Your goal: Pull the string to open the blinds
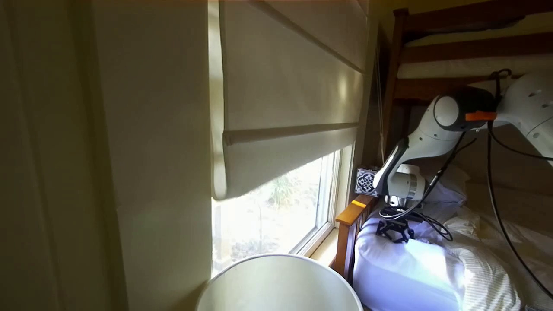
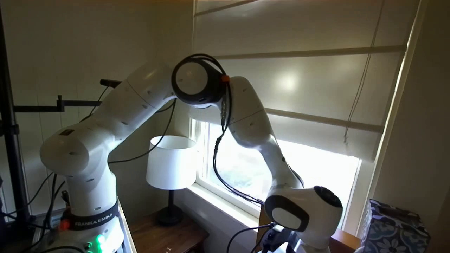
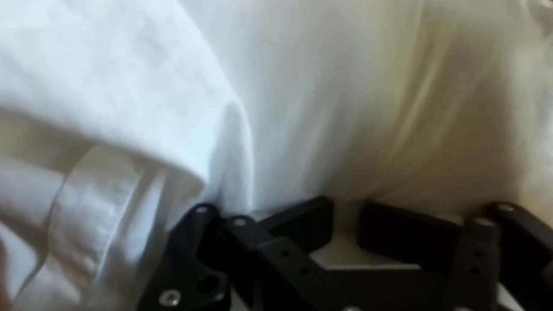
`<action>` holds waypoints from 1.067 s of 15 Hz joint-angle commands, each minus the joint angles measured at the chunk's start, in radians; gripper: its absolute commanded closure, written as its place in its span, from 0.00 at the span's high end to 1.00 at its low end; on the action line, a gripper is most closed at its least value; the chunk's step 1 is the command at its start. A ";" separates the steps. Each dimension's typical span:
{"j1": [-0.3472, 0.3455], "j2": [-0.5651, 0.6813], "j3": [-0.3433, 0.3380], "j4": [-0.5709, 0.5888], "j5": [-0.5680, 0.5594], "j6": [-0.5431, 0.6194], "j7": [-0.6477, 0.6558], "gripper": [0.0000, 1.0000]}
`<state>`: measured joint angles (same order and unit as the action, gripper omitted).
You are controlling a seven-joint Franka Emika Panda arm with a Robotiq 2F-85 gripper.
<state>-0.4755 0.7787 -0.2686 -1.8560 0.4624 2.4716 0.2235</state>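
Observation:
The blinds point(image 1: 293, 86), a cream-white Roman shade, hang partway down the window in both exterior views point(image 2: 316, 80). Bright window shows below their hem. The string point(image 2: 358, 91), a thin doubled cord, hangs in front of the blinds' side. It also shows as thin lines point(image 1: 380, 108) between the window and the bunk bed. My gripper point(image 1: 395, 238) is open, pointing down at the white bedding, well below and apart from the string. In the wrist view its fingers point(image 3: 345, 229) are apart, very close to the white fabric; whether they touch it is unclear. The string is not visible there.
A wooden bed end point(image 1: 352, 214) and a patterned box point(image 2: 395, 228) stand near the arm by the window. A bunk bed point(image 1: 395, 56) rises behind the arm. A white lamp point(image 2: 171, 165) stands at the window's other side. Cables point(image 2: 219, 140) hang from the arm.

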 commanded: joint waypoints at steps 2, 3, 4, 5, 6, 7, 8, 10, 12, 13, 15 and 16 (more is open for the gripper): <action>-0.004 0.061 -0.027 0.019 -0.014 0.001 0.087 0.59; -0.006 0.024 -0.026 -0.015 -0.015 0.019 0.063 0.67; -0.009 -0.017 -0.022 -0.058 -0.019 0.041 0.017 0.74; -0.009 -0.053 -0.020 -0.104 -0.023 0.078 -0.026 0.82; -0.008 -0.089 -0.021 -0.154 -0.032 0.124 -0.074 0.88; -0.009 -0.132 -0.019 -0.219 -0.038 0.199 -0.138 0.95; -0.015 -0.172 -0.018 -0.273 -0.041 0.262 -0.182 1.00; -0.057 -0.253 0.012 -0.375 -0.027 0.404 -0.297 1.00; -0.128 -0.346 0.070 -0.485 -0.008 0.559 -0.408 1.00; -0.168 -0.396 0.102 -0.536 0.038 0.621 -0.506 1.00; -0.302 -0.498 0.215 -0.621 0.040 0.720 -0.637 1.00; -0.393 -0.551 0.302 -0.643 0.042 0.736 -0.693 1.00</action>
<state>-0.6714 0.4255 -0.1491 -2.3510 0.4769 3.1350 -0.2894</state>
